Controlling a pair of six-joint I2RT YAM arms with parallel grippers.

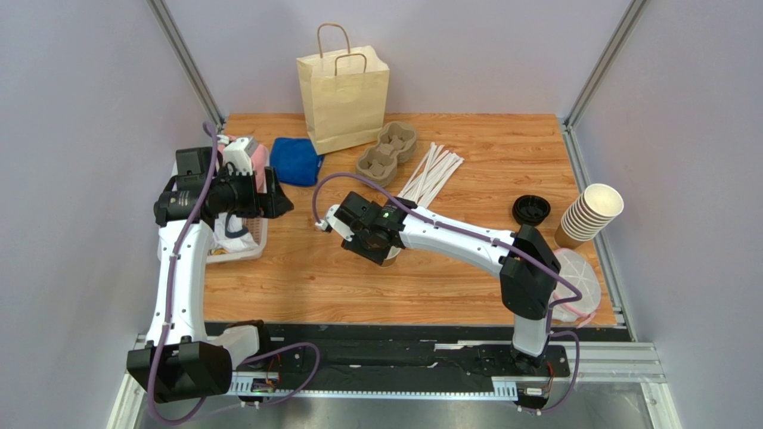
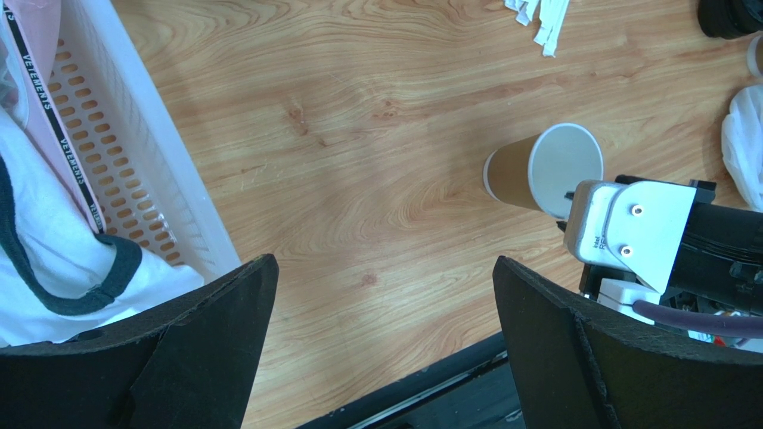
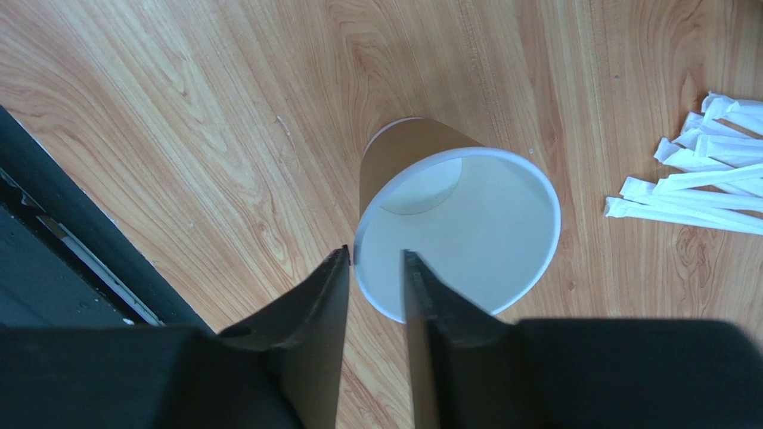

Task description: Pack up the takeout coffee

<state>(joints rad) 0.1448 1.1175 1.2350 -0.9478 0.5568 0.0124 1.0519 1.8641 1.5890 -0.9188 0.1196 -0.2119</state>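
Straddling lidless paper cup [image 3: 457, 223] rim, right fingers [image 3: 313, 331] slightly parted; cup upright.

Light wood-grain table [image 1: 295, 277], plank pattern, black strip along near edge.

Far edge: tan paper bag with twisted handles [image 1: 345, 98], upright. Just beside it, a crumpled blue cloth [image 1: 295, 161] and a grey pulp cup carrier [image 1: 387, 152].

Past centre: loose fan of white paper-wrapped straws [image 1: 432, 174].

Centre: single tan paper cup with white inside, lidless [image 3: 457, 232], upright.

Right: round black plastic lid [image 1: 531, 210]; stack of tan paper cups [image 1: 591, 214] standing upright; white crumpled item [image 1: 578, 277], nature unclear.

Left: white perforated plastic basket [image 2: 134, 179].
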